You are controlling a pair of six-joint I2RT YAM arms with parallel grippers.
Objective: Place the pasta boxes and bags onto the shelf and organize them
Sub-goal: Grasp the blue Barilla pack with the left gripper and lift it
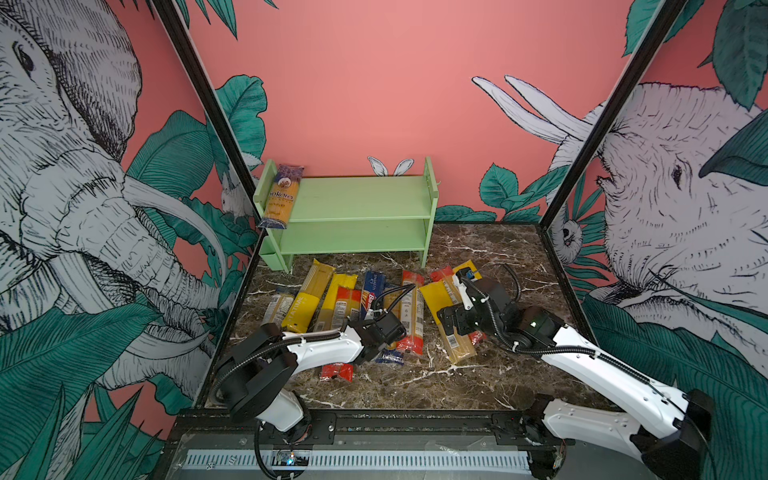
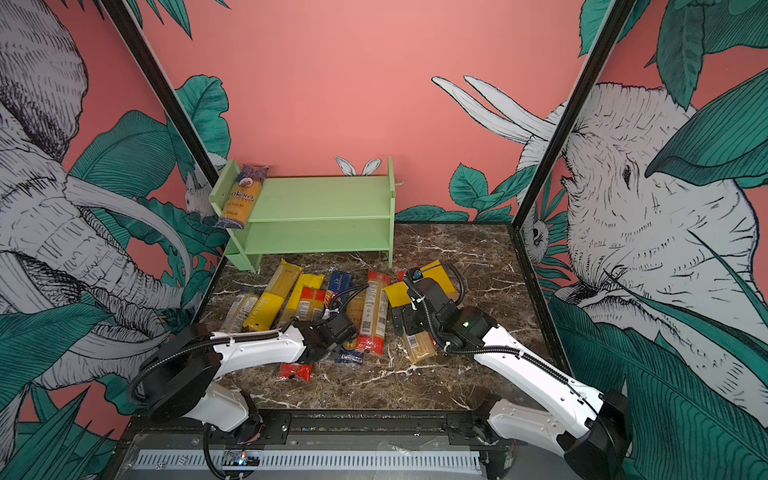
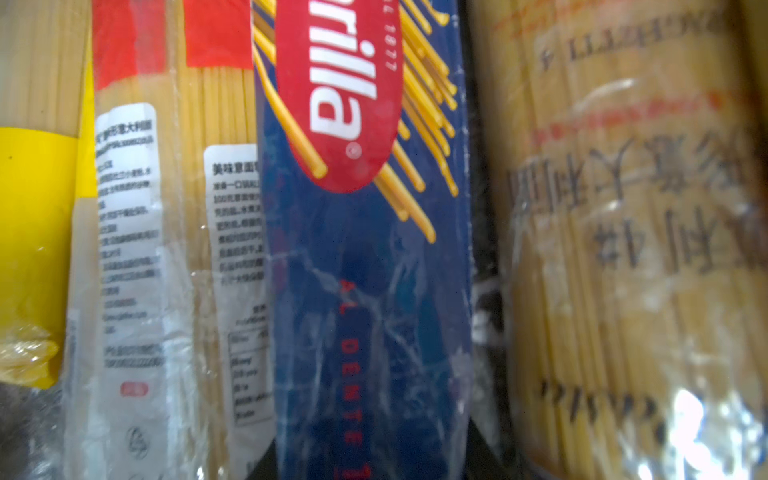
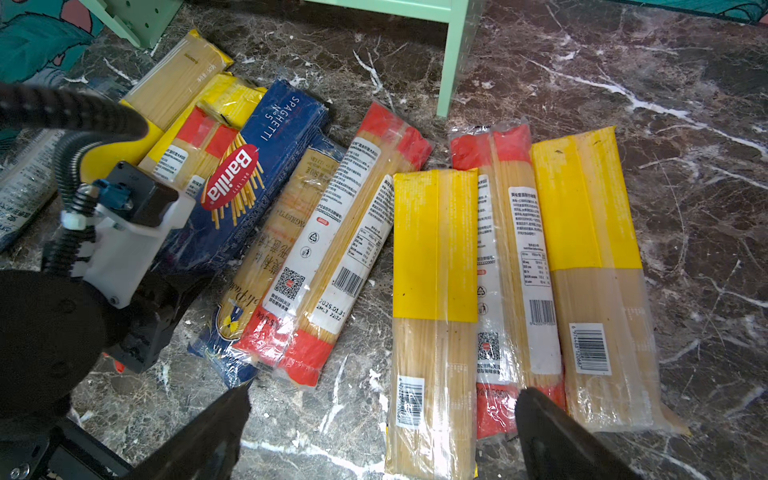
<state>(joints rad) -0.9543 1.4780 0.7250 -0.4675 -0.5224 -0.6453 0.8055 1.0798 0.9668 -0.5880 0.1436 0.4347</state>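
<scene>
The mint-green shelf [image 1: 357, 199] [image 2: 320, 199] stands at the back of the table, with one orange and purple pack [image 1: 280, 195] leaning at the left end of its upper tier. Several spaghetti packs lie side by side on the marble in front of it. My left gripper [image 3: 374, 465] [image 1: 374, 340] is down among them, its fingers pressed against both sides of the blue Barilla pack [image 3: 365, 291] [image 1: 371, 291]. My right gripper [image 4: 382, 432] [image 1: 453, 322] hovers open over a yellow-banded pack [image 4: 434, 249] and holds nothing.
A red-ended pack [image 1: 336, 371] lies near the left arm towards the front. Bare marble table [image 1: 478, 257] shows to the right of the packs. Black frame posts and printed walls close in both sides.
</scene>
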